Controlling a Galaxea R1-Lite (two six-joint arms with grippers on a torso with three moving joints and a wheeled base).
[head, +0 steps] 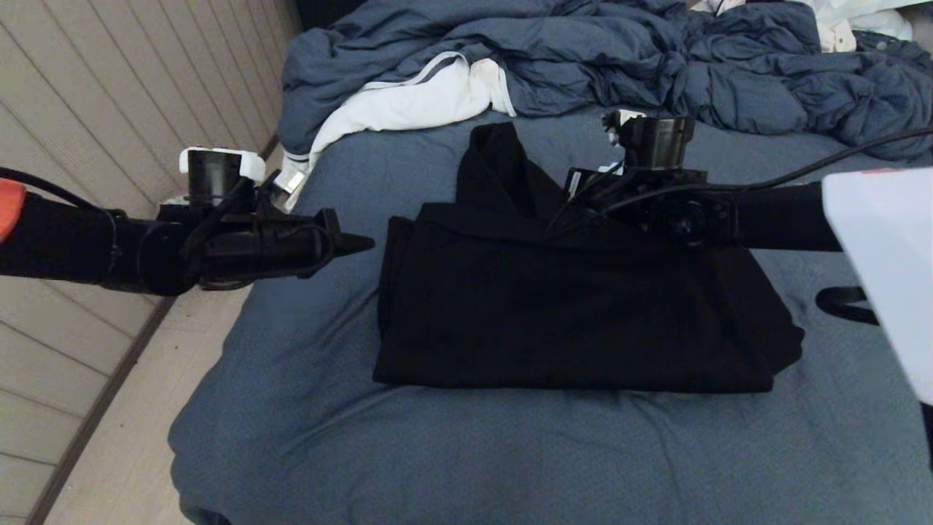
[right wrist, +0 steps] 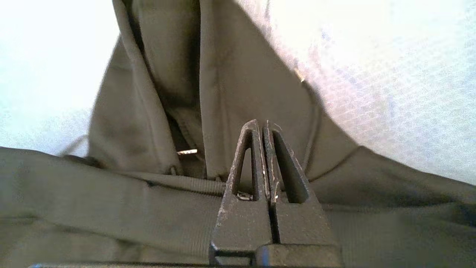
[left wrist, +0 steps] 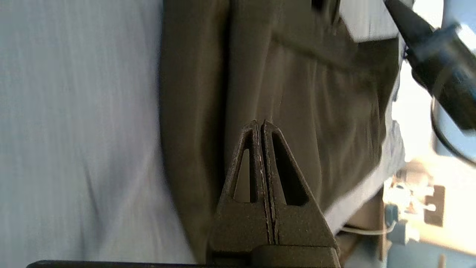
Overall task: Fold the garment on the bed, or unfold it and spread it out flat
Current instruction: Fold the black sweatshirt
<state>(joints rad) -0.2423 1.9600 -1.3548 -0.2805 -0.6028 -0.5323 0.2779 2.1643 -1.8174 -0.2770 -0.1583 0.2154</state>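
Observation:
The garment (head: 568,306), a black hoodie, lies folded into a rough rectangle in the middle of the bed (head: 510,452), its hood (head: 496,168) pointing toward the far side. My left gripper (head: 368,243) hovers just off the garment's left edge, shut and empty; in the left wrist view its fingertips (left wrist: 260,123) hang over the garment (left wrist: 316,93) beside the sheet (left wrist: 74,130). My right gripper (head: 561,219) is over the base of the hood, shut with nothing between its fingers. In the right wrist view the right gripper (right wrist: 263,123) sits above the hood (right wrist: 230,74) and a ribbed band (right wrist: 111,208).
A rumpled blue-grey duvet (head: 583,65) is heaped along the far side of the bed. A white cloth with a grey stripe (head: 408,102) lies at its left end. The bed's left edge borders a panelled wall (head: 87,95) and pale floor (head: 109,437).

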